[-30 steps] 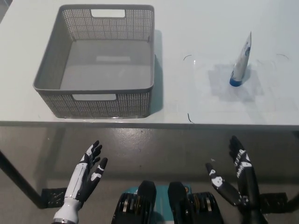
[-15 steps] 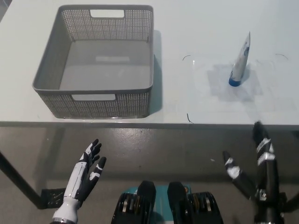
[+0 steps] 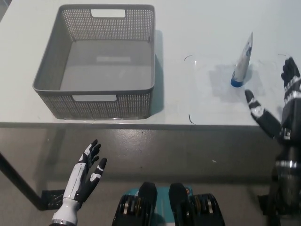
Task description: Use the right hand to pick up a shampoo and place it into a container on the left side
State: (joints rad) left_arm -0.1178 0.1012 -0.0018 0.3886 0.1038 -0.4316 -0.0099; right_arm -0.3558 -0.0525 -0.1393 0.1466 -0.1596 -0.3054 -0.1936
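Head view, steep downward look. Shampoo (image 3: 242, 61): a slim tube, white with blue print, standing cap-down on a blue cap, tapering to a flat crimped tip that leans slightly right. It stands on the right part of the table (image 3: 197, 28), well apart from the basket (image 3: 101, 101), casting a soft shadow to its right.

Basket: grey plastic, rectangular, rounded corners, fine mesh-perforated walls with a slot handle cut in the near and far sides. Smooth solid floor; nothing inside it. It sits on the table's left part, its near wall close to the table edge.

Table: pale, smooth, matte, with a few thin dark curved marks between basket and tube and near the front edge.

Right hand (image 3: 280, 106): black, raised over the table's right edge, just right of and nearer than the tube, not touching it; fingers spread, holding nothing.

Left hand (image 3: 87, 172): white, below the table edge at lower left, fingers apart, holding nothing.
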